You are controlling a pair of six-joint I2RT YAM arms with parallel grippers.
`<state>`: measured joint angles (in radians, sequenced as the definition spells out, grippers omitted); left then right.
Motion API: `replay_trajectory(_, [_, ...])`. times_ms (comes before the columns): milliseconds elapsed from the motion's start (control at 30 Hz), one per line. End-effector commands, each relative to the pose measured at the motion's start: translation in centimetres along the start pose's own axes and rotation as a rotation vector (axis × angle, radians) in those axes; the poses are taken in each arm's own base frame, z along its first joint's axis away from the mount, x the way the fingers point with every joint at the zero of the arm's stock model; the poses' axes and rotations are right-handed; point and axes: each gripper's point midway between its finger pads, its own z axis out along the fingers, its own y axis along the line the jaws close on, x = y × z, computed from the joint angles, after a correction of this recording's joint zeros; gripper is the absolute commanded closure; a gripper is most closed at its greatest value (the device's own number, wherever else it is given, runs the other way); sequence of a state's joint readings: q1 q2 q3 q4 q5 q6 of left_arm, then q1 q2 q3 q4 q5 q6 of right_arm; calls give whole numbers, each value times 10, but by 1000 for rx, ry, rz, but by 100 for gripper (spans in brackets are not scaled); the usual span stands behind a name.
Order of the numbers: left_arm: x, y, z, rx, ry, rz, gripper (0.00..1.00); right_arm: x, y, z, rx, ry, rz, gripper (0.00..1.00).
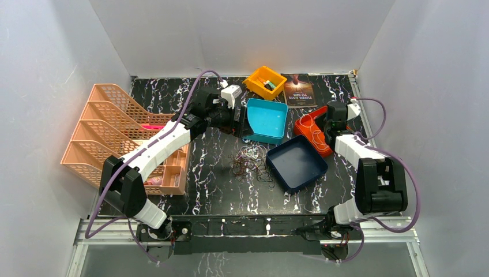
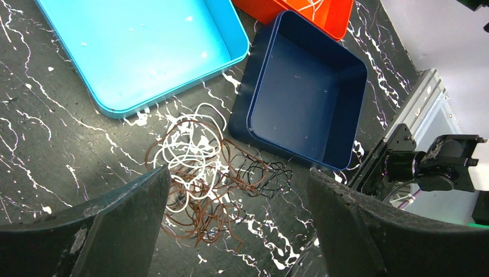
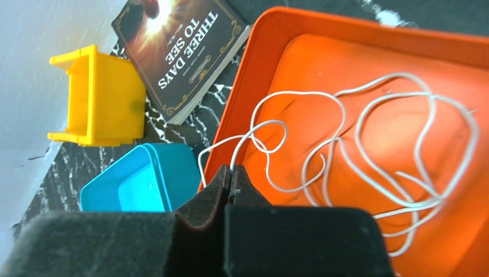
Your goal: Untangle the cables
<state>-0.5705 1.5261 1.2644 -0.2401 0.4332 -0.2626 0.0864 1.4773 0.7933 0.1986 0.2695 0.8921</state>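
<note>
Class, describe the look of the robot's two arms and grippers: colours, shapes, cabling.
The left arm and right arm have white shells with black joints, each trailed by a lilac hose. The left gripper and right gripper have broad matte-black fingers.

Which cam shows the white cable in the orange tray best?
Right wrist: the white cable fills the frame, every loop clear in the orange tray. Top view shows it tiny; left wrist catches only a sliver.
</note>
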Motion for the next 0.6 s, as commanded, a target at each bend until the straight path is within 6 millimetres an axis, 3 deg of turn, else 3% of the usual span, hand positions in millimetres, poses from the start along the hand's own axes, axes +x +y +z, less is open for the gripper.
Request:
replay_trajectory(0, [-5,-8,-14,11,-26,9,13,-45,-3,-13,37,-135,-97,100])
replay_trajectory(167, [-3,-8,-13,11,-25,9,13,-66,-23,-20,130,-154,-202,100])
replay_trajectory(300, [-3,-7,-12,14,-24,6,13,-71,-27,-20,152,-146,-269,100])
replay_trajectory(467, [-4,-8,-11,21,-22,7,13,-49,-12,-1,59,-24,-343,100])
replay_trajectory(567, [-4,-7,-11,13,-24,7,13,-20,-8,14,-1,107,-360,100])
